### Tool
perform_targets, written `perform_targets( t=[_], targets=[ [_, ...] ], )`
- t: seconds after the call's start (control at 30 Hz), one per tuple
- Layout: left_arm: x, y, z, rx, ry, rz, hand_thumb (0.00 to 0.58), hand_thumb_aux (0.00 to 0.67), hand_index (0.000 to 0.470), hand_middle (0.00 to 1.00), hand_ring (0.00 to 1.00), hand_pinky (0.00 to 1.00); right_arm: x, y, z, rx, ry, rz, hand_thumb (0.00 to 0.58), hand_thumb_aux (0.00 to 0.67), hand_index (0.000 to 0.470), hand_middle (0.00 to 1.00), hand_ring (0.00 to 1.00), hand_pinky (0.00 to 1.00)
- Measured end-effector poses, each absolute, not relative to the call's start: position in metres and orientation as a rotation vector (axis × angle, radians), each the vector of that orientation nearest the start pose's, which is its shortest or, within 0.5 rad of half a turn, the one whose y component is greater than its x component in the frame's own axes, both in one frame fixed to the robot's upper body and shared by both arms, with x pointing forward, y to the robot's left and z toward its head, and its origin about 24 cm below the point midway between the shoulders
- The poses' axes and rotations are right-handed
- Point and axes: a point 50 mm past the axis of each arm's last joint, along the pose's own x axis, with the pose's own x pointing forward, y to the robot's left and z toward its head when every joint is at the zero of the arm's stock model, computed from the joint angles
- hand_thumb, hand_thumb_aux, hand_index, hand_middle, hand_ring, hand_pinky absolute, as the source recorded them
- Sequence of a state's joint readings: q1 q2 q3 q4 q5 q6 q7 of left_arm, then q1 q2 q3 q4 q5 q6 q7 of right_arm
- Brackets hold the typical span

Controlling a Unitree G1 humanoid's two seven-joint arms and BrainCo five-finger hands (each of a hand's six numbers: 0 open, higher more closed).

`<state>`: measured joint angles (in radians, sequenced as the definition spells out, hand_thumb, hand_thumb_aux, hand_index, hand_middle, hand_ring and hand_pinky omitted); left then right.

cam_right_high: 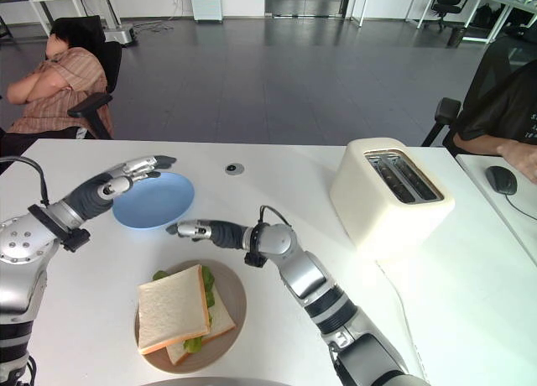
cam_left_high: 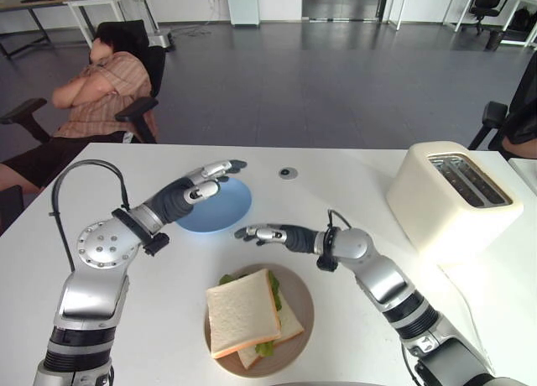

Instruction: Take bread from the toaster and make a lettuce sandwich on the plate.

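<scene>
A sandwich (cam_left_high: 245, 315) lies on the brown plate (cam_left_high: 301, 301) near the table's front: two bread slices with green lettuce (cam_left_high: 273, 289) showing between them, the top slice shifted left. My right hand (cam_left_high: 267, 234) hovers just above and behind the plate, fingers stretched out and empty. My left hand (cam_left_high: 207, 178) is held out flat over the left edge of the blue plate (cam_left_high: 220, 210), holding nothing. The cream toaster (cam_left_high: 452, 195) stands at the right, its two slots (cam_right_high: 401, 175) showing no bread.
A small round metal grommet (cam_left_high: 288, 173) is set in the table to the right of the blue plate. A computer mouse (cam_right_high: 501, 179) lies on a neighbouring desk at far right. Open white tabletop lies between the plates and the toaster.
</scene>
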<state>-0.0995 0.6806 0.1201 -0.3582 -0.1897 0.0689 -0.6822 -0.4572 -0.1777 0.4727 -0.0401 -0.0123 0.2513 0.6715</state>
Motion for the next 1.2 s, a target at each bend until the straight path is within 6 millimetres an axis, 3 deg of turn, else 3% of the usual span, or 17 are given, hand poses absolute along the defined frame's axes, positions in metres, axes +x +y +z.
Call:
perform_targets(
  t=[0.1,0.13,0.17,0.2,0.27,0.37,0.47,0.6,0.67,0.9,1.2],
  targets=[
    [0.23,0.199,0.154,0.54,-0.147,-0.869,0.0,0.0,0.0,0.0,0.0,0.0,0.281,-0.042,0.134,-0.356,-0.102,1.1,0.0,0.0,0.0,0.0,0.0,0.0],
    [0.224,0.196,0.149,0.504,-0.118,-0.939,0.0,0.0,0.0,1.0,1.0,1.0,0.281,-0.049,0.136,-0.361,-0.084,1.106,0.128,0.079,0.055,0.97,0.97,0.97],
    [0.218,0.193,0.143,0.49,-0.074,-1.008,0.23,0.15,0.105,1.0,1.0,1.0,0.278,-0.058,0.134,-0.37,-0.052,1.109,0.476,0.386,0.271,1.0,1.0,1.0],
    [0.209,0.193,0.129,0.456,0.033,-1.099,0.58,0.67,0.47,1.0,1.0,1.0,0.272,-0.065,0.131,-0.393,-0.024,1.144,0.58,0.67,0.47,1.0,1.0,1.0],
    [0.197,0.196,0.111,0.422,0.184,-1.195,0.58,0.67,0.47,1.0,1.0,1.0,0.257,-0.078,0.118,-0.452,0.063,1.22,0.58,0.67,0.47,1.0,1.0,1.0],
    [0.191,0.213,0.104,0.451,0.318,-1.232,0.58,0.67,0.47,1.0,1.0,1.0,0.23,-0.098,0.099,-0.492,0.209,1.367,0.58,0.67,0.47,1.0,1.0,1.0],
    [0.189,0.23,0.114,0.488,0.358,-1.213,0.58,0.67,0.47,1.0,1.0,1.0,0.212,-0.118,0.101,-0.506,0.304,1.494,0.58,0.67,0.47,1.0,1.0,1.0],
    [0.192,0.253,0.145,0.477,0.307,-1.159,0.58,0.67,0.47,1.0,1.0,1.0,0.191,-0.137,0.101,-0.49,0.421,1.605,0.58,0.67,0.47,1.0,1.0,1.0],
    [0.188,0.26,0.151,0.476,0.328,-1.173,0.58,0.67,0.47,1.0,1.0,1.0,0.181,-0.141,0.096,-0.474,0.487,1.664,0.58,0.67,0.47,1.0,1.0,1.0],
    [0.157,0.257,0.113,0.508,0.701,-1.395,0.58,0.67,0.47,1.0,1.0,1.0,0.158,-0.143,0.072,-0.456,0.624,1.748,0.58,0.67,0.47,1.0,1.0,1.0],
    [0.146,0.252,0.084,0.554,0.842,-1.468,0.58,0.67,0.47,1.0,1.0,1.0,0.15,-0.133,0.051,-0.437,0.678,1.748,0.58,0.67,0.47,1.0,1.0,1.0]
  ],
)
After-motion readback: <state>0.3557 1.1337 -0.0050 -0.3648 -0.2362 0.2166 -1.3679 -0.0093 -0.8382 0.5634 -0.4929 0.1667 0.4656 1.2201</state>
